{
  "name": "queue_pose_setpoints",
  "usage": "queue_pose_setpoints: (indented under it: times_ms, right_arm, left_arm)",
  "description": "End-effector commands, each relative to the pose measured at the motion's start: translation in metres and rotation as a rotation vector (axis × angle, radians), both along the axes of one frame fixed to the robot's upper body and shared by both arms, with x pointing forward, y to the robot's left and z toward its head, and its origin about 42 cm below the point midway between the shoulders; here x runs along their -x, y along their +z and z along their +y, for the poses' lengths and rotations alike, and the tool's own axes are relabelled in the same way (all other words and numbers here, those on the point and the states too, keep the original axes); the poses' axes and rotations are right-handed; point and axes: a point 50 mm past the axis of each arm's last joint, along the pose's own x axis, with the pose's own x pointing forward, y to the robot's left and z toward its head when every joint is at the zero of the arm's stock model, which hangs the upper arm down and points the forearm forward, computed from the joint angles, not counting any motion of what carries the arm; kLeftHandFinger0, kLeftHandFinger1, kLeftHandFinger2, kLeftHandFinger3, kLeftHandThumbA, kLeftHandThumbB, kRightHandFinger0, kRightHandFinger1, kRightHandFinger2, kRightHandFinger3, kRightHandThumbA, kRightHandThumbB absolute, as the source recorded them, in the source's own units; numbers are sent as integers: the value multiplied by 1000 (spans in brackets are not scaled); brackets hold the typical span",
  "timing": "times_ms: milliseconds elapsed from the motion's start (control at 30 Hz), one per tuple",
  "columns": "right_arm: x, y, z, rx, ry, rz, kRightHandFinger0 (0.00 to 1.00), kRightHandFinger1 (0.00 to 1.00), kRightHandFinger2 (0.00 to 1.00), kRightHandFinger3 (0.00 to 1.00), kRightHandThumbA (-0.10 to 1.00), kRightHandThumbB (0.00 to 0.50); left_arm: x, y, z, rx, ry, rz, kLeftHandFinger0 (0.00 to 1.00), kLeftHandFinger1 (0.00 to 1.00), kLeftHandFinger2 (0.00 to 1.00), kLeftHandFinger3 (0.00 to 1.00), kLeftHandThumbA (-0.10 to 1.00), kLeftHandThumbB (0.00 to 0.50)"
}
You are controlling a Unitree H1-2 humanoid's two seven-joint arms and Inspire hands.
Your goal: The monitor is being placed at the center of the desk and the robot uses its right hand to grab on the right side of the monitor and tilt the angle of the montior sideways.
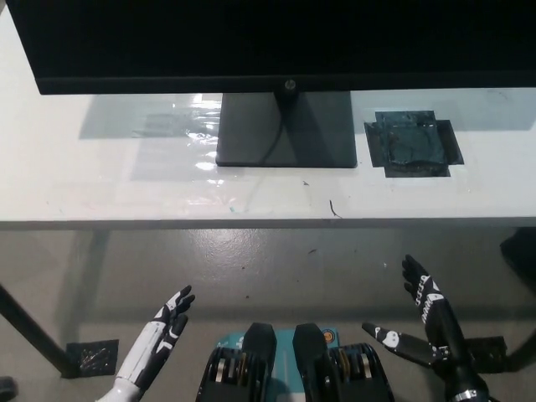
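A black monitor (268, 42) fills the top of the head view, its screen edge running left to right above the white desk (109, 184). Its dark rectangular base (286, 131) stands near the desk's middle. My black right hand (427, 327) hangs low at the bottom right, below the desk's front edge, open with fingers spread and nothing in it. It is far from the monitor's right side. My white left hand (159, 343) rests at the bottom left, also open and below the desk edge.
A dark square patch (410, 144) lies on the desk right of the monitor base. A desk leg (33, 335) crosses the lower left. Grey floor (276, 268) shows under the desk front.
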Motion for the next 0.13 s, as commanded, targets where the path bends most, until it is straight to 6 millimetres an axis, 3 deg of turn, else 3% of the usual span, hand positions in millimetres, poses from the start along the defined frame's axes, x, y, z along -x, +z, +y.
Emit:
queue_pose_setpoints:
  times_ms: [0,100]
  right_arm:
    - [-16,20,4,5,0,-123,1000,1000,1000,1000,1000,242]
    - [-16,21,4,-2,2,-126,1000,1000,1000,1000,1000,248]
  left_arm:
    - [-16,21,3,-8,-12,-100,1000,1000,1000,1000,1000,288]
    - [-19,22,3,-18,-16,-106,1000,1000,1000,1000,1000,289]
